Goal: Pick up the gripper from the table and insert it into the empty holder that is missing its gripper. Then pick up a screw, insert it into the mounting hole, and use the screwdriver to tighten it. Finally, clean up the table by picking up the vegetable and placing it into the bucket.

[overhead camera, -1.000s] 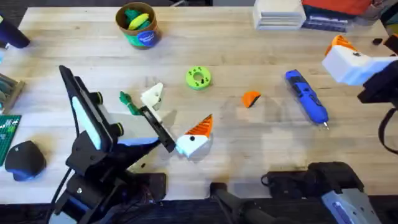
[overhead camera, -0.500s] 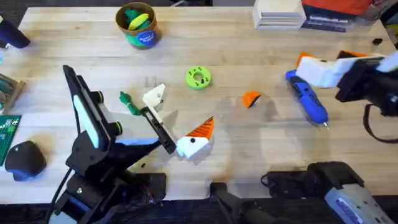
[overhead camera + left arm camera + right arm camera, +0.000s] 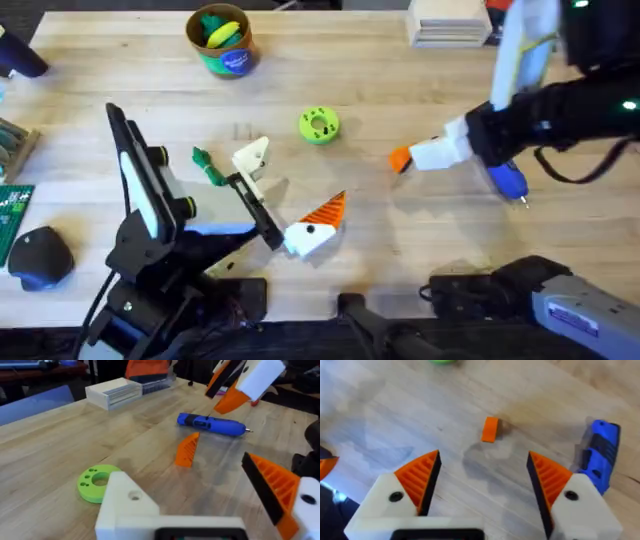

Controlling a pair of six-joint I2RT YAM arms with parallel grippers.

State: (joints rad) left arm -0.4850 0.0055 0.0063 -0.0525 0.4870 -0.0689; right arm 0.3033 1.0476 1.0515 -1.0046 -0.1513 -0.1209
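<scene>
At the left of the overhead view the left gripper (image 3: 285, 195) sits where it was a second ago, raised over the table with its fingers apart and nothing between them: one finger is the empty holder (image 3: 249, 156), a bare white block whose mounting hole (image 3: 134, 495) shows dark in the left wrist view, and the other carries its orange fin. The vegetable (image 3: 207, 166) lies just beside the holder, untouched, and the bucket (image 3: 222, 40) stands well apart at the far edge, already holding yellow and green toys. A green holed disc (image 3: 319, 125) rests near the middle. Moving right, the small orange wedge lies in the same spot as before, but the right gripper (image 3: 428, 156) has changed a lot: a second ago it was out at the table's right edge, and now it has swung in across the screwdriver (image 3: 507, 177) and come down until its tip is just beside the wedge. The right wrist view shows its fingers spread wide and empty, with the wedge on the table ahead of the gap. So the first pick looks about to begin; nothing is grasped yet, and the screw step and the clean-up are not yet done.
</scene>
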